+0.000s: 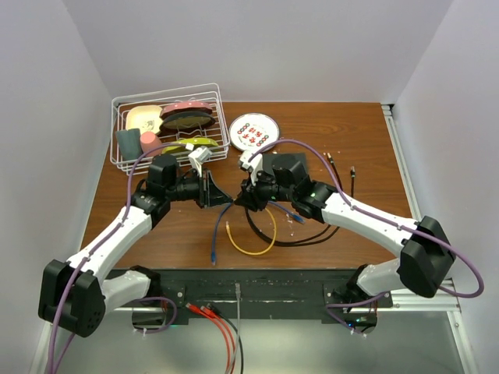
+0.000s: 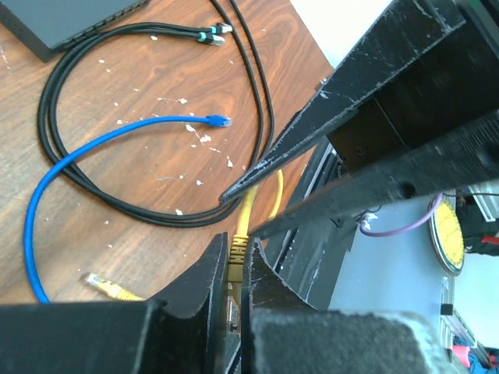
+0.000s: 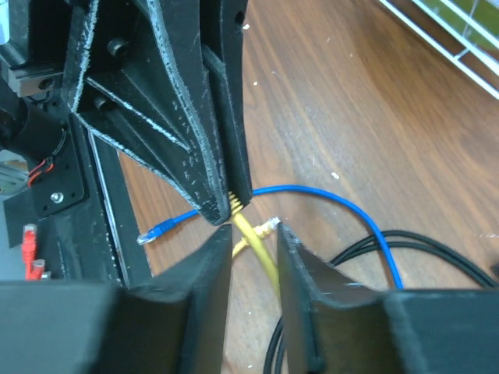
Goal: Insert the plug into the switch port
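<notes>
My left gripper (image 1: 212,192) (image 2: 236,248) is shut on the yellow plug (image 2: 236,251), which is held above the table with its yellow cable (image 1: 251,236) hanging in a loop. In the right wrist view the plug's boot (image 3: 238,202) shows between the left fingers. My right gripper (image 1: 248,195) (image 3: 256,234) is open, its fingers on either side of the yellow cable (image 3: 265,253) just below that plug, not touching it. The flat black switch box (image 1: 287,166) (image 2: 66,19) lies behind the right wrist. Its ports are too small to make out.
The cable's other yellow plug (image 3: 269,226) (image 2: 105,287) lies on the table. A blue cable (image 1: 218,227) (image 2: 117,136) and coiled black cables (image 1: 308,232) lie nearby. A white wire basket (image 1: 168,97) with dishes and a white plate (image 1: 254,131) stand at the back.
</notes>
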### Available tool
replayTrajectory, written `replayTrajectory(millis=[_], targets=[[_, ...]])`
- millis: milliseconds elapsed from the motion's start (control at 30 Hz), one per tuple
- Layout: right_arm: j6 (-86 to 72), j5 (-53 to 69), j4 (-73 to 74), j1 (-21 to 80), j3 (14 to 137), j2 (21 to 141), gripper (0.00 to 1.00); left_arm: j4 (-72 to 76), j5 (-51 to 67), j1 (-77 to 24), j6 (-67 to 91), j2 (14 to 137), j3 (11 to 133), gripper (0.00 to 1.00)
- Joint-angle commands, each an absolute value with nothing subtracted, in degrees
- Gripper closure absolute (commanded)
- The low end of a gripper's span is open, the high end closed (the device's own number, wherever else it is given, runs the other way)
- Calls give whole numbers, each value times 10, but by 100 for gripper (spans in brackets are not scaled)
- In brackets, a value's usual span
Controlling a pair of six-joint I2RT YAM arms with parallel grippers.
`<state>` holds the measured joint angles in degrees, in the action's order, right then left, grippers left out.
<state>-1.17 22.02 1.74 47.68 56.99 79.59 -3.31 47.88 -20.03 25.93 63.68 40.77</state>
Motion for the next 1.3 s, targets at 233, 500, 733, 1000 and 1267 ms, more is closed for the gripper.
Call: replayTrajectory(millis=[233,500,733,1000,1267], targets=[[-36,269,-15,483,571,815,99,18,501,-202,279,614,432,95],[-98,251,-89,483,513,777,100,30,460,-202,294,588,432,75],[-200,196,-197,483,420,695,100,87,361,-202,338,542,405,14],[-328,122,-301,483,326,607,100,206,373,-202,421,557,333,17],[-342,105,-299,483,320,588,100,290,389,-208,467,543,295,22]])
